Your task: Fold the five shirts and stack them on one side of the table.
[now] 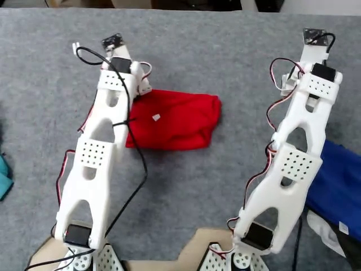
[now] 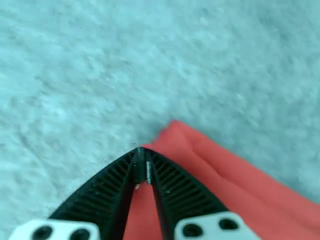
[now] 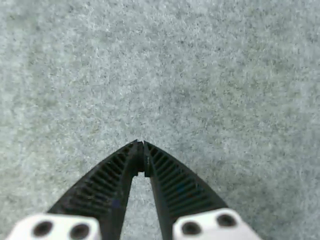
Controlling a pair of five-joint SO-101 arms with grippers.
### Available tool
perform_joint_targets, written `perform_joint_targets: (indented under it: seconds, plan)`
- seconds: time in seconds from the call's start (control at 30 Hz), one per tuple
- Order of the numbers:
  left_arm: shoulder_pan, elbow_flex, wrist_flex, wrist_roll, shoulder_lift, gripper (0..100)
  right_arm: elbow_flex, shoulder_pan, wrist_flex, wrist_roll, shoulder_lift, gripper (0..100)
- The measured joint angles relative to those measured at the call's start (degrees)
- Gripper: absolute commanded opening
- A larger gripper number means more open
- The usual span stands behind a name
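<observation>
Pincer on the left arm [image 2: 141, 167] is clenched, its black ribbed tips meeting right over a corner of the red shirt [image 2: 220, 185]. Whether a pinch of cloth is caught between them I cannot quite tell from the wrist view. It probably sits there to draw that corner across for another fold.

In the high view the shirt lies left of centre in the upper half of the frame, on the grey table [image 1: 225, 51], doubled into a rough oblong. Its long axis runs left to right: the squared end lies under the left arm and the rounded, bunched end points right. A small white tag [image 1: 156, 117] shows on top.

At the upper right, the right arm's pincer [image 3: 141, 160] is clenched on nothing over bare table, likely parked clear of the work.

At the frame's edges, a folded blue shirt [image 1: 338, 186] lies on the stack at the right and a teal cloth [image 1: 4, 175] at the left, the latter apparently waiting its turn.
</observation>
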Motion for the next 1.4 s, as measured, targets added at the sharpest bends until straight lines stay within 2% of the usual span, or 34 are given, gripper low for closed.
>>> perform_joint_targets:
  seconds: [0.33,0.5,0.6,0.73,0.87,1.1,1.3,1.4]
  plan:
    - [-0.53,0.0,-0.88,0.18,0.0,2,0.0,0.0,0.0,0.35,0.0,0.9]
    - [-0.79,-1.76,-0.88,0.26,0.44,2,-2.11,-2.29,2.81,2.64,0.0,0.9]
    - [-3.87,-2.81,-1.05,0.26,0.53,2,-4.57,-5.27,7.3,6.24,-0.18,0.9]
    - [-8.09,-2.81,-1.32,0.26,0.53,2,-9.93,-12.84,15.91,12.48,-0.35,1.1]
    - [-10.9,-2.81,-2.11,0.26,0.53,2,-15.82,-20.22,19.87,16.88,-0.35,1.2]
    - [-11.78,-2.81,-2.11,0.35,0.53,2,-17.05,-28.04,16.79,17.93,-0.35,1.1]
    - [-11.78,-2.81,-3.16,0.35,0.53,2,-17.05,-30.51,12.75,18.02,0.79,1.0]
    - [-11.78,-3.25,-3.25,2.55,1.93,2,-17.05,-30.42,12.22,18.02,2.46,1.0]
